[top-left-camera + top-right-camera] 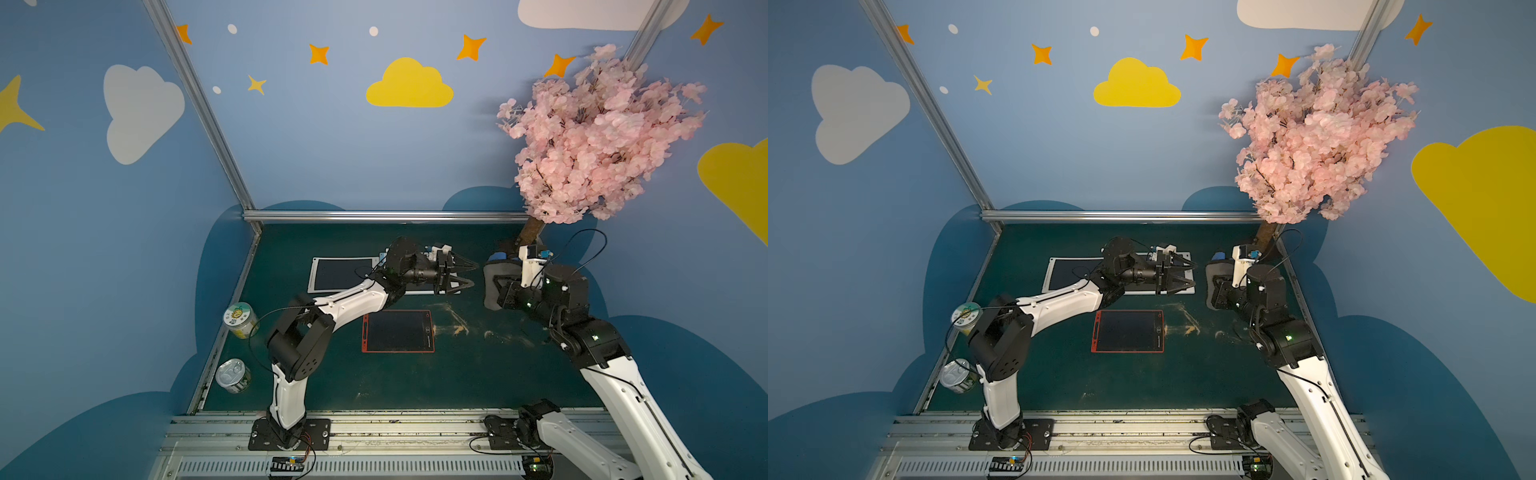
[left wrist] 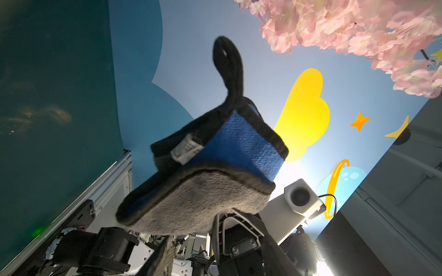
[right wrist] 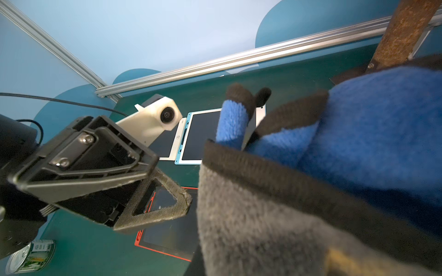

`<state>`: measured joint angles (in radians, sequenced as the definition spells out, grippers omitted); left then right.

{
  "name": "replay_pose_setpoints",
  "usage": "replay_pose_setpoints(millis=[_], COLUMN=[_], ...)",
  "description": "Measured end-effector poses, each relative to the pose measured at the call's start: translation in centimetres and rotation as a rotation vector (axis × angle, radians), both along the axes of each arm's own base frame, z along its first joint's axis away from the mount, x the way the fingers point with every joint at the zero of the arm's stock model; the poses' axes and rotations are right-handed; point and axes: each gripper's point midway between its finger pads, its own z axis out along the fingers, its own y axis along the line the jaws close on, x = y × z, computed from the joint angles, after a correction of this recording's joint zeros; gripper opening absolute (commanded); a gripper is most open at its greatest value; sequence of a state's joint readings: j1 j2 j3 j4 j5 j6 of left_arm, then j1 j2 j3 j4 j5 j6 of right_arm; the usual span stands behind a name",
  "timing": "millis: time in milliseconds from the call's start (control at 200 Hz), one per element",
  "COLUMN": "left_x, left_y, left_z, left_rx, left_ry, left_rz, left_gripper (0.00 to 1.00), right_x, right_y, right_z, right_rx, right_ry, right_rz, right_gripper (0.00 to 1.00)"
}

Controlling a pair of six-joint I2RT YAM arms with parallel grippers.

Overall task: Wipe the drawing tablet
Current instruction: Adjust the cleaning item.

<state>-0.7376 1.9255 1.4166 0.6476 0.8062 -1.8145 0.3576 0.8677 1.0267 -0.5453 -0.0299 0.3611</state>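
The red-framed drawing tablet (image 1: 398,331) (image 1: 1128,331) lies flat at the middle of the green mat, dark screen up, with nothing on it. My right gripper (image 1: 503,291) (image 1: 1220,293) is shut on a grey and blue wiping cloth (image 1: 492,274) (image 2: 210,172) (image 3: 299,191), held in the air behind and to the right of the tablet. My left gripper (image 1: 467,274) (image 1: 1192,275) hangs open just left of the cloth, not touching it, above the back tablets. In the right wrist view the cloth hides my right jaws.
Two more tablets lie at the back, one white-framed (image 1: 340,274) and one blue-edged (image 3: 198,136). Two cans (image 1: 241,320) (image 1: 232,376) stand along the left edge. A pink blossom tree (image 1: 590,137) fills the back right corner. Pale smears (image 1: 457,328) mark the mat right of the red tablet.
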Motion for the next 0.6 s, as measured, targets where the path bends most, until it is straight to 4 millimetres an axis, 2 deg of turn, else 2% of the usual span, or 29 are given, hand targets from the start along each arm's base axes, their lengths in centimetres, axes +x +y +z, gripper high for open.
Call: replay_pose_setpoints(millis=[100,245,460,601], left_x=[0.2,0.4,0.7,1.0], left_y=[-0.8,-1.6,-1.8,-1.9], left_z=[1.0,1.2,0.4,-0.6], left_rx=[-0.025,-0.034,-0.023,-0.011], left_ry=[-0.003,0.009,0.023,0.038], left_rz=[-0.008,-0.017,-0.021,-0.020], left_gripper=[0.58,0.59,0.58,0.59], right_x=[0.2,0.3,0.3,0.3], right_y=[0.9,1.5,2.3,3.8], right_z=[-0.5,-0.2,-0.2,0.0], right_rx=[0.008,0.035,0.070,0.120], right_ry=[0.019,0.014,0.027,0.042], right_rz=[0.029,0.045,0.080,0.147], right_gripper=[0.00,0.00,0.00,0.00])
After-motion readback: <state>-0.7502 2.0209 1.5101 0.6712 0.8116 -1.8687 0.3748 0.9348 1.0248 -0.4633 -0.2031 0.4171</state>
